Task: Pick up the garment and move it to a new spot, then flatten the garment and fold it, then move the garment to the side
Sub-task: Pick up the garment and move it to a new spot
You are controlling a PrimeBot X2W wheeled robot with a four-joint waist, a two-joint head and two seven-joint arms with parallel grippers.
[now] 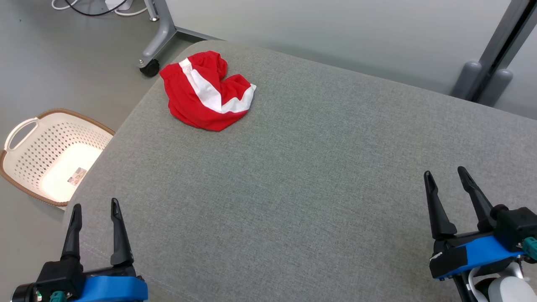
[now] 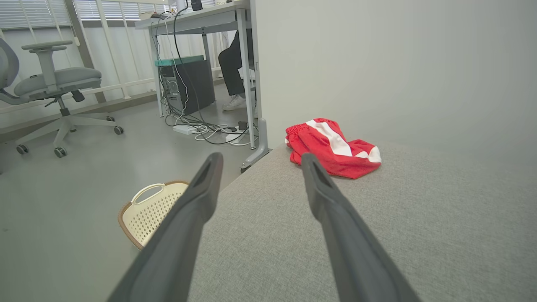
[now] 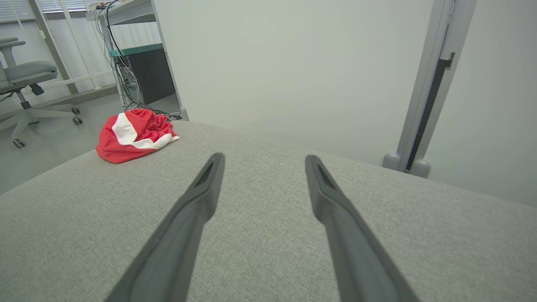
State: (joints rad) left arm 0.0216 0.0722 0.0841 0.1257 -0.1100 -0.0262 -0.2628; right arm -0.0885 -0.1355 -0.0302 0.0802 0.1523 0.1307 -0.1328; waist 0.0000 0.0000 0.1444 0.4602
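Padded surface: a wide grey top covered with cloth, and all the work will take place on it. I think a finger pressed too deep could pinch the cover together with the clothing, and the lift would then drag or fail.

Basket: a pale basket with holes stands on the floor, just beside the left edge of the padded surface. If the cloth slips over that edge, it may land inside or next to the basket, out of easy reach.

Garment: red with a white stripe, it lies crumpled on the far left corner of the padded surface, close to the rounded edge. A push instead of a clean pinch could slide it off. Its layers are bunched, so a grasp may take only one fold and the rest would hang twisted, which makes flattening harder.

Right gripper: it hovers over the near right part of the padded surface, fingers spread apart, nothing between them. It is well apart from the cloth, and the long diagonal reach may end badly aligned.

Left gripper: it is at the near left corner of the padded surface, also spread wide and holding nothing. Its path along the left edge could go beyond the edge.

Caster wheel: it rests on the floor just beyond the far left corner of the padded surface. Fallen cloth could catch there.
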